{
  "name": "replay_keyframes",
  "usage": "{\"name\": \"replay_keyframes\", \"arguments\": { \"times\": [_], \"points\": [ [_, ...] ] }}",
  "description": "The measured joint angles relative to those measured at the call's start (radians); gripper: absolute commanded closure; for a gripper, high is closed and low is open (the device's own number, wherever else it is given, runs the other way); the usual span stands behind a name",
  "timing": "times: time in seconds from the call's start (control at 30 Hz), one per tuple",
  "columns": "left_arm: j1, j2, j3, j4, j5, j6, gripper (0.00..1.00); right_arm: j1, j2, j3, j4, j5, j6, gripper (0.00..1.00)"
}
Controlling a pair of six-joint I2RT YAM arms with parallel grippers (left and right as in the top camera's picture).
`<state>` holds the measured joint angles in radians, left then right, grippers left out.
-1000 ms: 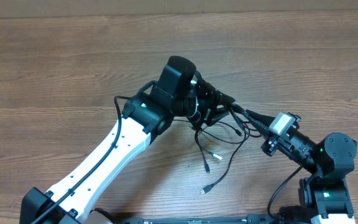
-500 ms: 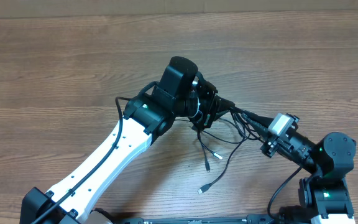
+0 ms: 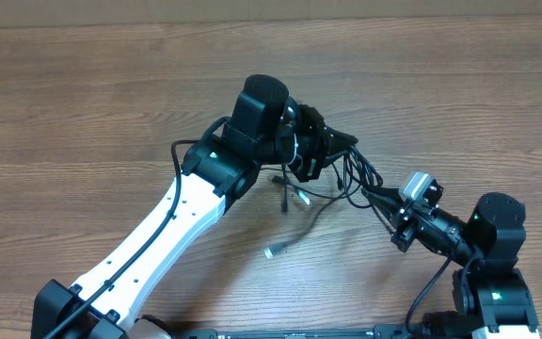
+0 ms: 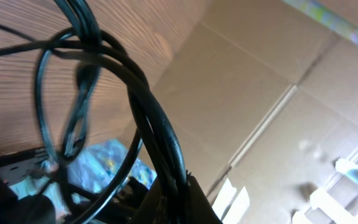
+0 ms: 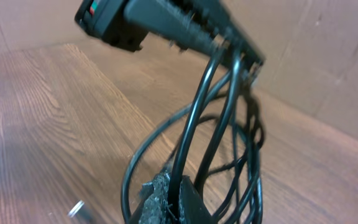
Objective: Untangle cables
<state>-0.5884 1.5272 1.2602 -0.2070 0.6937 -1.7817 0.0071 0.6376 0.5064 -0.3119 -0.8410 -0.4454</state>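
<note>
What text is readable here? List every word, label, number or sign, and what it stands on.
No readable text in any view.
Red and green marks on the black housing, right wrist view: too blurred to read.
Colourful patch, left wrist view: blurred, unreadable.
The cables show no print.

The cables (image 4: pixel 160 134) are black, with silvery plug tips (image 3: pixel 274 250). The desk (image 3: pixel 83 104) shows brown wood grain. The left arm (image 3: pixel 158 240) is white with black joints. The right arm (image 3: pixel 497 221) is black with green lights. The cardboard (image 4: pixel 260 93) is tan.
</note>
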Motion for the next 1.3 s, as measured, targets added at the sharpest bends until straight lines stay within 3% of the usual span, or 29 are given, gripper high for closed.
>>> {"name": "replay_keyframes", "arguments": {
  "times": [0.1,0.23,0.3,0.33,0.4,0.6,0.77,1.3],
  "points": [
    [0.0,0.001,-0.006,0.068,0.027,0.018,0.96,-0.001,-0.003,0.006,-0.031,0.0,0.0,0.96],
    [0.0,0.005,-0.009,0.146,0.055,0.133,0.96,-0.001,-0.006,0.009,-0.027,0.001,-0.001,0.96],
    [0.002,0.005,-0.009,0.155,0.056,0.224,0.96,-0.001,-0.006,0.01,-0.024,0.0,-0.001,0.87],
    [0.003,0.005,-0.009,0.156,0.055,0.271,0.96,-0.001,-0.005,0.01,-0.023,-0.001,-0.003,0.76],
    [0.017,0.005,-0.009,0.151,0.056,0.37,0.96,-0.001,-0.004,0.01,-0.026,-0.002,0.003,0.72],
    [0.113,0.005,-0.009,0.137,0.058,0.681,0.96,-0.001,-0.005,0.008,-0.014,-0.013,0.001,0.67],
    [0.139,0.005,-0.008,0.129,0.137,0.867,0.96,-0.001,-0.005,0.008,0.051,-0.017,0.0,0.66],
    [0.034,0.005,-0.008,0.148,0.341,1.003,0.96,-0.001,-0.005,0.008,0.141,0.027,0.0,0.64]
  ]
}}
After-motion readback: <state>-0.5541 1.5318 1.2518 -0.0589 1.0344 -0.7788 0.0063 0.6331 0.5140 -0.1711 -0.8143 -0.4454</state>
